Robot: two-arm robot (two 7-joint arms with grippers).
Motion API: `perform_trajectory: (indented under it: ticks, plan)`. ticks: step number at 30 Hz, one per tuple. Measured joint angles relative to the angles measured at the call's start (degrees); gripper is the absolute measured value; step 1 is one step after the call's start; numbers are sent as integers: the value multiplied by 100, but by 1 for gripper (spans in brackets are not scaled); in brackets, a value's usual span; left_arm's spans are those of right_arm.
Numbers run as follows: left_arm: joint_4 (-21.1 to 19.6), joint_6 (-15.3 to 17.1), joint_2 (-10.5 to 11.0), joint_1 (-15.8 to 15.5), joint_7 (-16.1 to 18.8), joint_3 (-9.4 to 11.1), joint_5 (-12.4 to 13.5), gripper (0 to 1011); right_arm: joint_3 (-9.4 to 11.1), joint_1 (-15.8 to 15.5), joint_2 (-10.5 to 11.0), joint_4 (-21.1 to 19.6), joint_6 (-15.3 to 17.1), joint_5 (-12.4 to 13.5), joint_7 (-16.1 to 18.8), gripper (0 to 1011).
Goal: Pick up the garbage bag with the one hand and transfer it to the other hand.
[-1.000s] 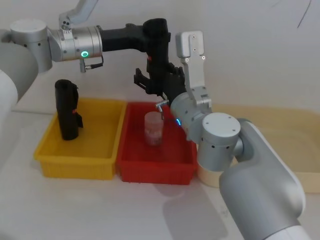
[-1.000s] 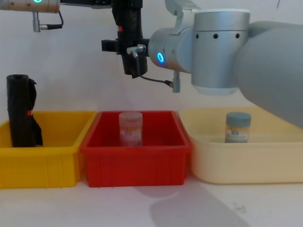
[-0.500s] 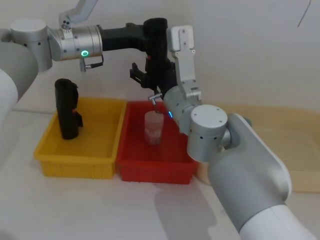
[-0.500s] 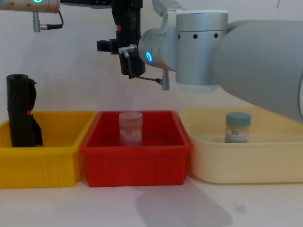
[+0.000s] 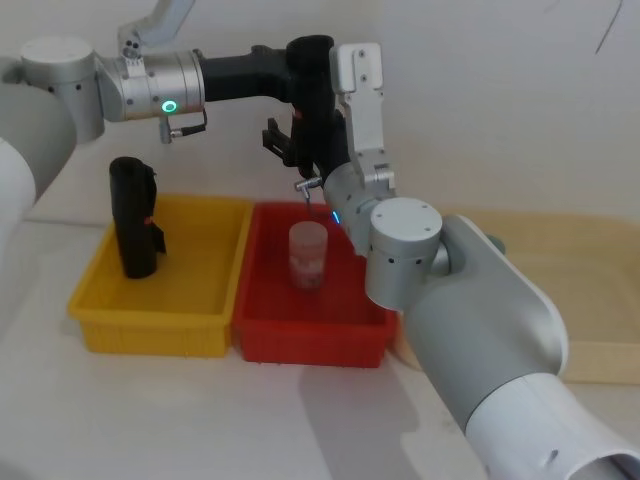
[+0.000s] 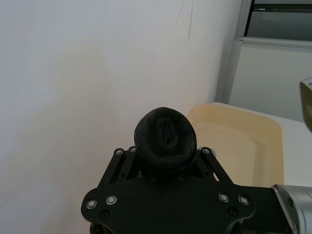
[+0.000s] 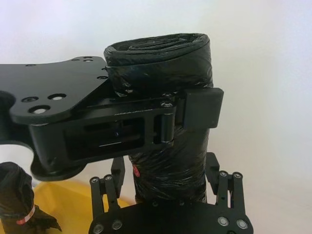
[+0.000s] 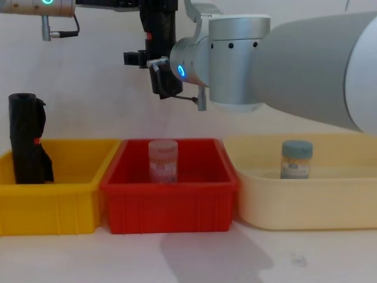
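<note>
The garbage bag [image 5: 311, 70], a smooth black roll [image 8: 158, 35], hangs upright in the air above the red bin [image 5: 262, 330]. My left gripper [image 5: 303, 95] is shut on its upper part, and the roll's end [image 6: 165, 136] pokes past the fingers. My right gripper [image 5: 306, 165] has come up under the left one. Its fingers [image 7: 105, 195] stand open on either side of the roll's lower part [image 7: 168, 165], close to it. A small red mark [image 7: 135, 171] shows about midway down the roll.
A lumpy black roll [image 5: 134, 215] stands in the yellow bin [image 5: 150, 325] on the left. A clear jar [image 5: 308, 255] sits in the red bin. A blue-lidded jar [image 8: 296, 158] stands in the cream bin [image 8: 306, 206] on the right.
My right arm has swung left and brought its gripper in around the bottom of the roll. The left arm and the roll have stayed put.
</note>
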Motion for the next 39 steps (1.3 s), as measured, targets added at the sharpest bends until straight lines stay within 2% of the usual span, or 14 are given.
perform_trajectory:
  ticks: [6,11,13,14,17,18,20,39]
  plan:
    - [0,0,0,0,0,0,0,359,53,133,-53,247,-89,0,-35,965]
    - [0,0,0,0,1,0,0,359,81,210,-87,381,-135,0,-53,818]
    - [0,0,0,0,1,0,0,359,87,226,-93,414,-148,0,-57,791]
    - [0,0,0,0,1,0,0,359,93,240,-101,438,-155,0,-61,728]
    - [0,0,0,0,1,0,0,359,100,257,-108,473,-167,1,-67,670]
    - [0,0,0,0,1,0,0,359,104,270,-114,493,-172,1,-70,614]
    - [0,0,0,0,0,0,0,359,110,285,-121,518,-180,2,-74,563]
    - [0,0,0,0,0,1,0,359,128,341,-146,615,-215,3,-87,557]
